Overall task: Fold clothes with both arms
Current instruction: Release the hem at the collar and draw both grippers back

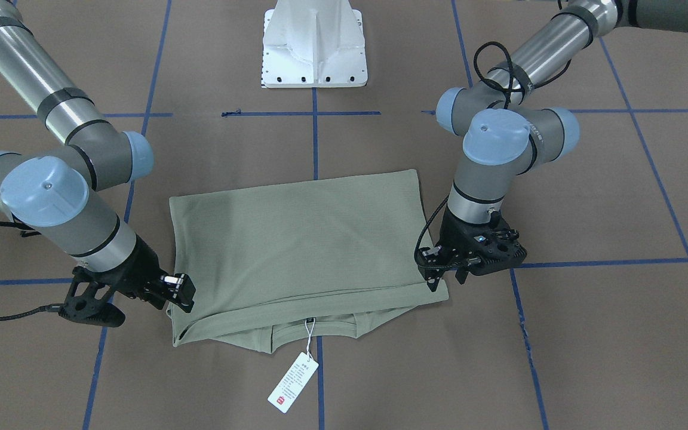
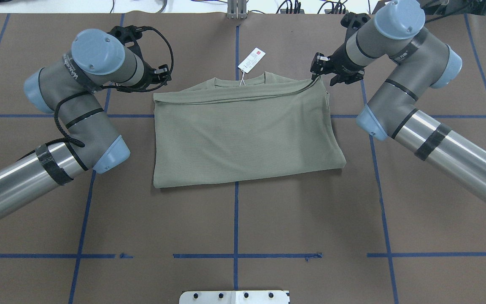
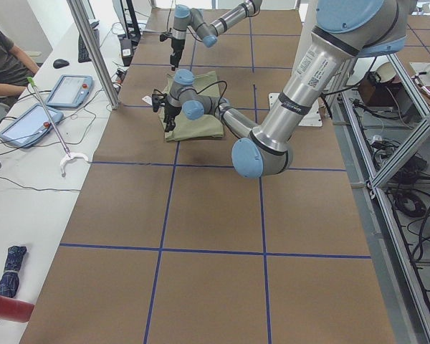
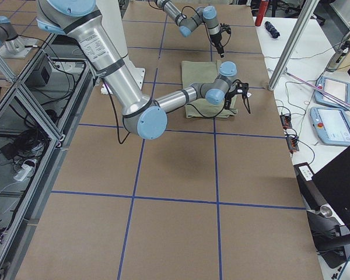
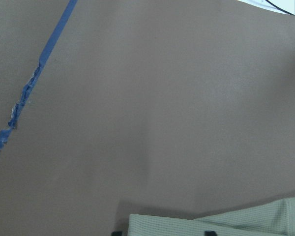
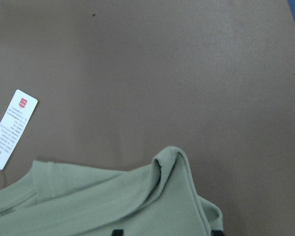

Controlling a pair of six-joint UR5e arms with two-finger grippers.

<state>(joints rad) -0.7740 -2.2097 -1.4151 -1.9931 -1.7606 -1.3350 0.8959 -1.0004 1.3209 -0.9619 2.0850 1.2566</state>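
My left gripper (image 1: pixel 444 278) stands parted over one collar-side corner of the sage-green shirt (image 2: pixel 243 135), which lies folded mid-table (image 2: pixel 243 219). Its white hang tag (image 2: pixel 252 60) lies past the collar and shows a red square; I cannot read the small print. My right gripper (image 1: pixel 180 297), also parted, straddles the other corner.

Shirt (image 2: pixel 243 135): fine knit cloth, matt. Desk (image 2: pixel 310 211): matt brown paper cover, blue tape lines (image 2: pixel 235 211). Hang tag (image 2: pixel 252 60): smooth white card. Arm tubes (image 2: pixel 11 185): brushed metal, satin sheen; joint caps (image 2: pixel 98 51) smooth plastic.
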